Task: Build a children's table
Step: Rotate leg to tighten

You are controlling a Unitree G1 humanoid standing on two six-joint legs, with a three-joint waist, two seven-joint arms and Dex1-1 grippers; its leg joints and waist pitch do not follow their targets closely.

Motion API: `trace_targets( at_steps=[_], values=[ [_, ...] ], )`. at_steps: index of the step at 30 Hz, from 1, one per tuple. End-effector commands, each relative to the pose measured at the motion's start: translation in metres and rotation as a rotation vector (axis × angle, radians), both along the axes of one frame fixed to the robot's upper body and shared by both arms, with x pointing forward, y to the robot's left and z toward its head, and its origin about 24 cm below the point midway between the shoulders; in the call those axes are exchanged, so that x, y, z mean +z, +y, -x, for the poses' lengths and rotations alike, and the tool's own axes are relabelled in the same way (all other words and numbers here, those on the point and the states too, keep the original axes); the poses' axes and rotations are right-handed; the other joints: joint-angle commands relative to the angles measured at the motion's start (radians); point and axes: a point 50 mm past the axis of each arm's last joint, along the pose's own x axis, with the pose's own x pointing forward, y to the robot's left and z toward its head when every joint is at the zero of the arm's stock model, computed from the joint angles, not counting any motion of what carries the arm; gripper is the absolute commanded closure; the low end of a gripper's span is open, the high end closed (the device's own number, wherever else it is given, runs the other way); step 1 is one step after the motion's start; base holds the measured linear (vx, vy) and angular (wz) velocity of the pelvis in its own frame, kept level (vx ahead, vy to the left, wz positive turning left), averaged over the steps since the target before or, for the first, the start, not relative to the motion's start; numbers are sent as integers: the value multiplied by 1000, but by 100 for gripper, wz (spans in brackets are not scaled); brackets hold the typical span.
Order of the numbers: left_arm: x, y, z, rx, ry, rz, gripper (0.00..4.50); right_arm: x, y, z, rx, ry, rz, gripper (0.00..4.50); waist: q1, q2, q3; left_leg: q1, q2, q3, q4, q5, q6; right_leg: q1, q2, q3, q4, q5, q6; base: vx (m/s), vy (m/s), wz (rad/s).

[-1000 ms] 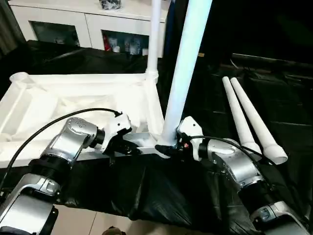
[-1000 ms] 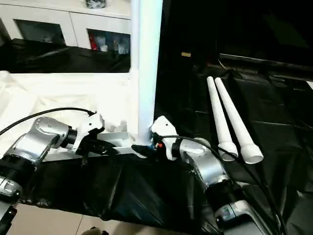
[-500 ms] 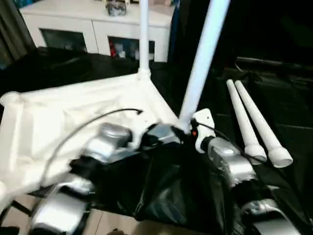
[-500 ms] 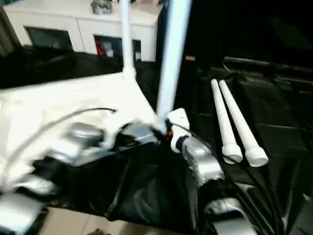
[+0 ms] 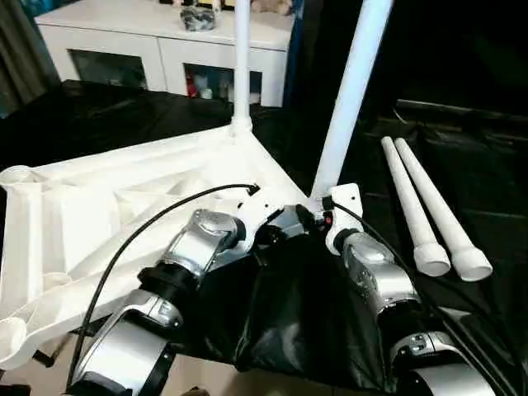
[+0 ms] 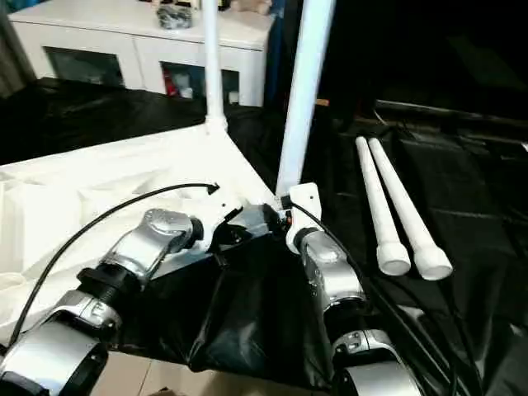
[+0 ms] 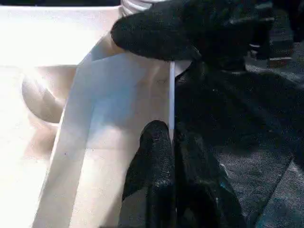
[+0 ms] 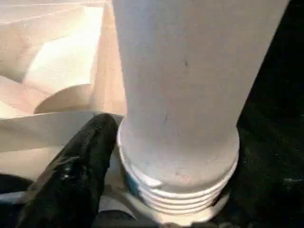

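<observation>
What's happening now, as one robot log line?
Standing legs: two | loose legs: two | left gripper: pinching tabletop rim | right gripper: beside near leg

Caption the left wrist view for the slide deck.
Left gripper pinching the tabletop rim near the corner socket, with the right gripper's finger above it.

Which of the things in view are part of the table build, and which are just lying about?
Part of the job:
tabletop, upside down
near leg, standing in its corner socket
far leg, standing in its corner socket
two loose legs

Lying about:
white cabinet
black sheet
</observation>
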Motion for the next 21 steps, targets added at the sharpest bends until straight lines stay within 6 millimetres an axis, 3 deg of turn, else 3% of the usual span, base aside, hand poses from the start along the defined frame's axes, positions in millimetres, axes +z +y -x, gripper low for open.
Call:
trace_targets(
  at_steps=[1, 2, 4, 6, 8, 9, 10, 11, 13, 16, 18, 19, 21],
  values=[
    [-1, -5, 9, -95, 0, 68, 450, 7, 21, 7, 210, -30, -40, 42, -4, -11, -43, 9, 29, -19, -73, -375, 12, 5, -64, 33, -100, -435, -113, 0, 0, 0],
    [0, -2, 10, -110, 4, 74, 450, 8, 18, 8, 242, -35, -31, 33, -3, -11, -44, 9, 30, -19, -73, -365, 13, 6, -63, 32, -99, -421, -116, 0, 0, 0],
    [3, 5, 13, -141, 10, 82, 450, 10, 13, 12, 309, -42, -12, 25, -2, -13, -50, -1, 33, -15, -71, -288, 29, 12, -59, 34, -83, -301, -137, 0, 0, 0],
    [7, 17, 16, -209, 29, 88, 450, 15, 3, 18, 443, -58, 19, 25, 0, -16, -51, -2, 33, -15, -70, -265, 34, 17, -55, 31, -78, -265, -149, 0, 0, 0],
    [8, 21, 17, -227, 32, 83, 450, 17, 1, 20, 476, -63, 26, 25, -1, -11, -57, -5, 34, -7, -59, -202, 58, 13, -54, 34, -66, -143, -187, 31, -11, 0],
    [8, 24, 18, -243, 39, 81, 450, 18, -1, 21, 501, -65, 31, 25, -3, -12, -61, -13, 31, -6, -54, -153, 63, 22, -52, 32, -55, -71, -203, 60, -22, -2],
    [9, 30, 22, -294, 57, 78, 450, 20, -6, 23, 562, -66, 44, 25, 1, -11, -63, -8, 31, -3, -48, -124, 74, 20, -49, 32, -49, -10, -219, 60, -22, -2],
    [10, 34, 24, -325, 76, 74, 450, 21, -9, 24, 599, -70, 56, 25, 4, -11, -65, -11, 30, -3, -45, -98, 86, 24, -48, 31, -41, 49, -233, 55, -16, -2],
    [8, 40, 27, -362, 89, 47, 450, 22, -13, 24, 645, -63, 71, 25, 5, -12, -64, -8, 32, 1, -41, -87, 101, 20, -47, 32, -35, 92, -252, 51, -7, -1],
    [7, 45, 28, -377, 90, 16, 450, 23, -15, 24, 675, -62, 79, 50, 9, -12, -62, -9, 34, 2, -39, -94, 105, 17, -45, 31, -32, 101, -261, 0, 0, 0],
    [6, 46, 28, -383, 94, 3, 450, 24, -16, 24, 687, -65, 84, 71, 8, -10, -59, -6, 36, 3, -41, -133, 90, 15, -47, 30, -36, 42, -257, 0, 0, 0],
    [7, 50, 29, -401, 105, -8, 450, 27, -17, 24, 721, -59, 81, 82, 9, -3, -57, -3, 37, 1, -44, -165, 70, 14, -49, 32, -41, -15, -248, 0, 0, 0],
    [8, 51, 29, -408, 107, -11, 450, 28, -18, 24, 739, -52, 83, 96, 7, -3, -55, -4, 38, 0, -47, -194, 50, 14, -48, 32, -45, -57, -239, 0, 0, 0]
  ],
)
